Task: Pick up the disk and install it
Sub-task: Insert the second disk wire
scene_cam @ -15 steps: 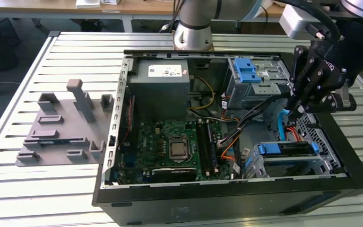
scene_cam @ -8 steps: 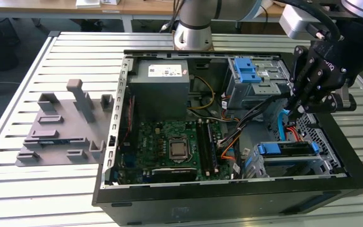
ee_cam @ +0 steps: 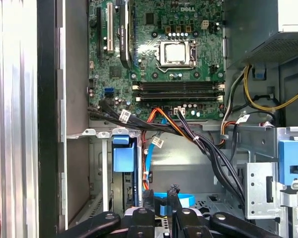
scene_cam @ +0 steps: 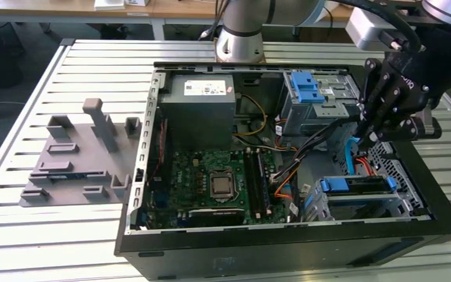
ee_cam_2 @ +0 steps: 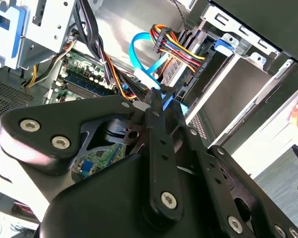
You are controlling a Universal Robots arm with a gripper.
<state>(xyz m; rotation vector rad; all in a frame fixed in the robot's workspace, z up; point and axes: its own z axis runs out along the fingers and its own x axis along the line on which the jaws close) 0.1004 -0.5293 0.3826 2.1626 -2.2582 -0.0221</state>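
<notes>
Black steel links of the gripper (scene_cam: 373, 140), over the open computer case (scene_cam: 288, 247) at the exterior view's right, fingertips (ee_cam: 149, 196) drawn to a narrow gap and closed on nothing. Just behind the tips in the first wrist view, a looping light-blue flat cable (ee_cam: 181, 200). Just beside the gripper, toward the case's near corner, the disk (scene_cam: 357, 185), seated in its bay (scene_cam: 401, 202) with blue carrier rails showing at the front and apart from the fingers. Further in, a bundle of black and orange wires (scene_cam: 304, 147) running toward the green motherboard (scene_cam: 202, 176). Beyond that, the grey metal cage with two blue tabs (scene_cam: 313, 97) and the larger grey box with a white sticker (scene_cam: 202, 97) along the far wall. Outside the case, on the slatted metal table (scene_cam: 22, 106) at the exterior view's left, a grey plastic fixture (scene_cam: 77, 158), well apart from the arm.
</notes>
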